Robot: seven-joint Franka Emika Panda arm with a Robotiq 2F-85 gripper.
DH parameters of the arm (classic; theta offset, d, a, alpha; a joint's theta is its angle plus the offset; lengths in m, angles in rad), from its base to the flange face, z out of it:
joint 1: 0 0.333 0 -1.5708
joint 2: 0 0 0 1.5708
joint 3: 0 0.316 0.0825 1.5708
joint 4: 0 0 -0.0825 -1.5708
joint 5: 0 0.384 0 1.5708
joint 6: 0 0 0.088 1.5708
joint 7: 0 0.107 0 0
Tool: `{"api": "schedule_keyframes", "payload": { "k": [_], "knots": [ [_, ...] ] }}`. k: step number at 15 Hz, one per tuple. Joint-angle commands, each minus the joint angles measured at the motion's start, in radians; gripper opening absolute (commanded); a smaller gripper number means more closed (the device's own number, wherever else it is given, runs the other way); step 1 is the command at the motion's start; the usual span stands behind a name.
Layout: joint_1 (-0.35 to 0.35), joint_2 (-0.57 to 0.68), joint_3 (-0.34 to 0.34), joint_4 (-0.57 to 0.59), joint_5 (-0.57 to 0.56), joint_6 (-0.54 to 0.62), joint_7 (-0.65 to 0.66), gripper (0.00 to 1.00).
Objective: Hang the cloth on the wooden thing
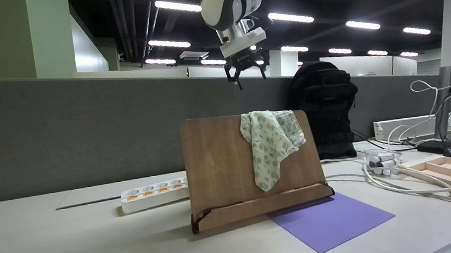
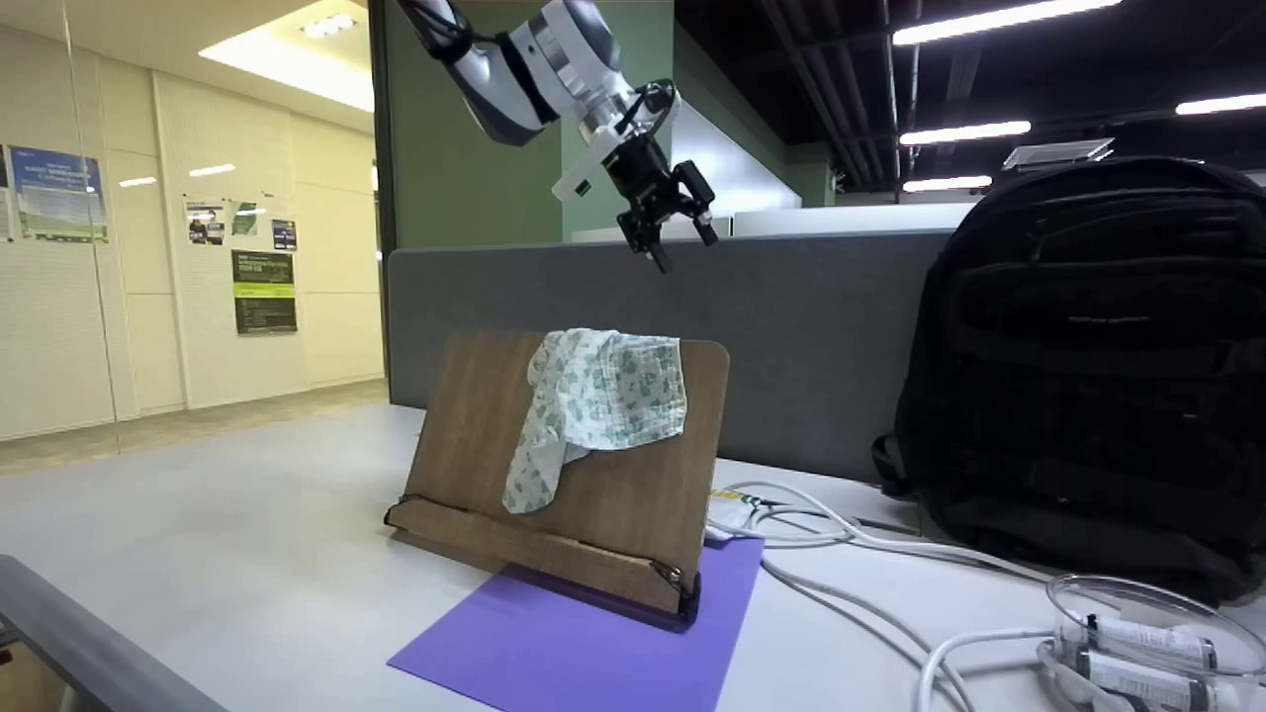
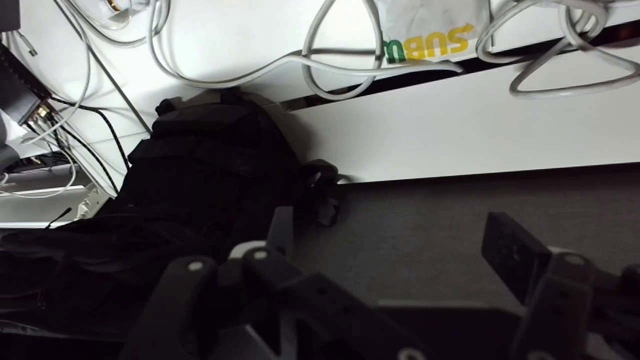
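End effector (image 1: pixel 251 80) hovers spread, higher than the wooden stand (image 1: pixel 219 165); cloth (image 1: pixel 267 147) drapes its near face. I judge hanging finished, retreat next.

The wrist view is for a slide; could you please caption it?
Open, empty gripper in front of a dark partition and black backpack, with looped white cables on the desk.
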Motion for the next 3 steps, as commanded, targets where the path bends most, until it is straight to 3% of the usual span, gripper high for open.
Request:
{"api": "schedule_keyframes", "payload": {
  "k": [1, 3],
  "knots": [
    [0.013, -0.033, -0.011, -0.009, -0.019, -0.036, 0.003, 1.0],
    [0.012, -0.057, -0.008, -0.03, -0.019, -0.068, -0.012, 1.0]
  ]
}}
